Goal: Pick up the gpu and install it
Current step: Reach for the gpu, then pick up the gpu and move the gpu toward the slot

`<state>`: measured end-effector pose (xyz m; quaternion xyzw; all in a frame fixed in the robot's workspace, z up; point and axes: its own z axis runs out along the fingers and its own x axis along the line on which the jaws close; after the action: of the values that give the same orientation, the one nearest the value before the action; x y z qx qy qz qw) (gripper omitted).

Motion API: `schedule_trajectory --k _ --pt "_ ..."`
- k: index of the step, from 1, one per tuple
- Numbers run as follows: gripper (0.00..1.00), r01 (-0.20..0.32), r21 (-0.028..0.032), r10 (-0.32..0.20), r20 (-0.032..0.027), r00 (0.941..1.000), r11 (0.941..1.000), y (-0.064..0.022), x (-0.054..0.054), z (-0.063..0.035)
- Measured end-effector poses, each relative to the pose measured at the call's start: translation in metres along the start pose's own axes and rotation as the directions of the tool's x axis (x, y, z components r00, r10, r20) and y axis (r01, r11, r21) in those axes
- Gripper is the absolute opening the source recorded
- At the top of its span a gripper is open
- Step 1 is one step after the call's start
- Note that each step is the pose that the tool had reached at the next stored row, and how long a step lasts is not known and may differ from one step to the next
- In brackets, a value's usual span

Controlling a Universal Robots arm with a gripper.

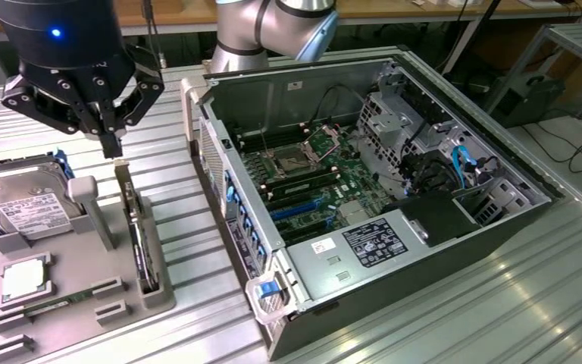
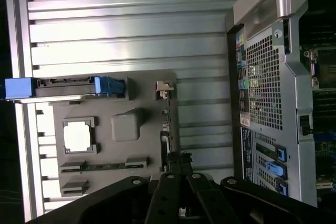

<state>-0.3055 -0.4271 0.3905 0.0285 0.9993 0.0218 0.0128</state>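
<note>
The gpu stands on its long edge in a slot of the grey holder tray, at the exterior view's left. Its pale bracket end points toward the arm. My gripper hangs just above that end of the card, its fingers shut together with nothing between them; I cannot tell whether the tips touch the card. The wrist view looks straight down on the gpu edge-on, with the gripper over one end. The open computer case lies to the right, its motherboard and blue expansion slots exposed.
The tray also holds a silver hard drive, a square processor and a narrow memory stick. The case's rear wall stands close beside the tray. Ribbed metal table lies all around.
</note>
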Motion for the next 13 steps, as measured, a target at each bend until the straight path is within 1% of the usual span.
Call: schedule_trajectory --k 2,3,6,7,8,9,10,11,13 --pt "0.11 0.003 -0.0001 -0.003 -0.0002 1.0 1.0 -0.0017 0.004 -0.0001" --pt "0.11 0.017 -0.0005 -0.017 -0.0007 0.9999 0.9999 -0.0046 0.014 -0.0004" --pt "0.11 0.017 -0.0005 -0.017 -0.0007 0.9999 0.9999 -0.0046 0.014 -0.0004" --pt "0.42 0.017 -0.0005 -0.017 -0.0007 0.9999 0.9999 -0.0046 0.014 -0.0004" --pt "0.6 0.025 -0.0007 -0.025 -0.0014 0.9997 0.9997 -0.0046 0.014 -0.0003" --pt "0.6 0.038 -0.001 -0.038 -0.0021 0.9993 0.9993 -0.0053 0.014 0.0005" --pt "0.6 0.046 -0.0012 -0.046 -0.0024 0.999 0.999 -0.0059 0.014 0.0042" --pt "0.6 0.047 -0.0012 -0.047 -0.0025 0.9989 0.9989 -0.0063 0.014 0.0115" --pt "0.6 0.047 -0.0013 -0.047 -0.0025 0.9989 0.9989 -0.0064 0.014 0.0144"
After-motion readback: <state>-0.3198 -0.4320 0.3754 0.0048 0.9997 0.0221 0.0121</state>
